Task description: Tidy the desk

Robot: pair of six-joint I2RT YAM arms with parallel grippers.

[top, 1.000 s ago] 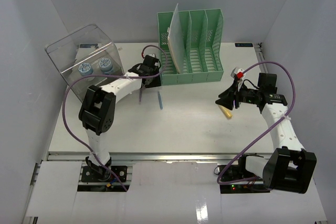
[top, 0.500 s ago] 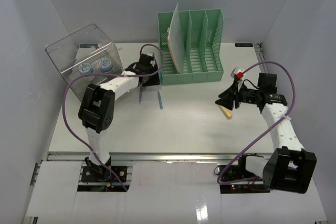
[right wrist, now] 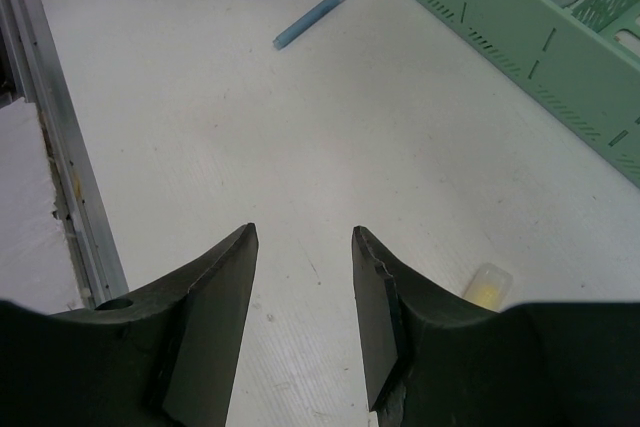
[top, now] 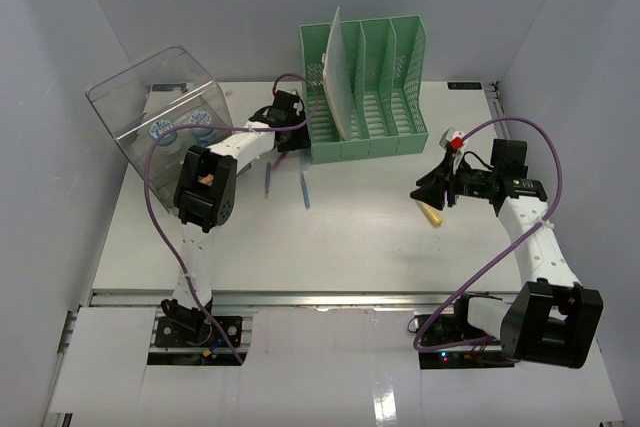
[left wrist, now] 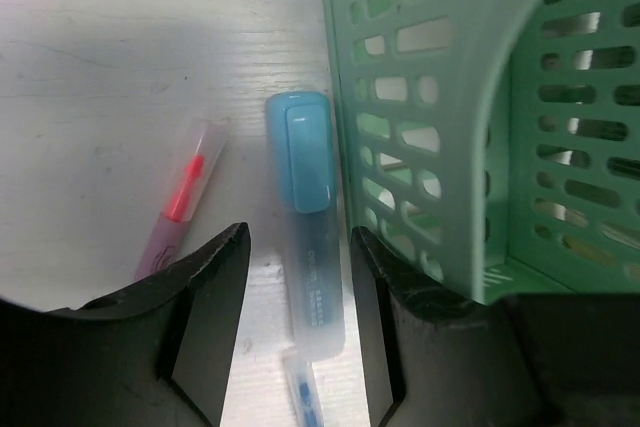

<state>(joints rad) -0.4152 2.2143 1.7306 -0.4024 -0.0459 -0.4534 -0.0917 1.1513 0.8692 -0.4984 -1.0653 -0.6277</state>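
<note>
On the white desk (top: 360, 237) my left gripper (top: 286, 119) reaches to the left front corner of the green file rack (top: 365, 87). In the left wrist view that gripper (left wrist: 300, 237) is open. A light blue highlighter (left wrist: 310, 217) lies on the desk between its fingers, with a gap on each side. A pink-tipped pen (left wrist: 180, 202) lies just left of it. My right gripper (top: 432, 190) hovers open and empty over the desk's right side, with a yellow highlighter (top: 432, 215) below it. In the right wrist view that highlighter (right wrist: 487, 285) sits just right of the gripper (right wrist: 303, 237).
A clear plastic box (top: 160, 107) stands at the back left. A flat board (top: 335, 72) leans in the rack's left slot. A purple pen (top: 268, 180) and a thin blue pen (top: 305, 190) lie in front of the rack. A metal rail (top: 330, 297) edges the front.
My left gripper has moved back toward the rack's corner, its elbow has swung up, and its jaws have widened. The right arm has not moved.
</note>
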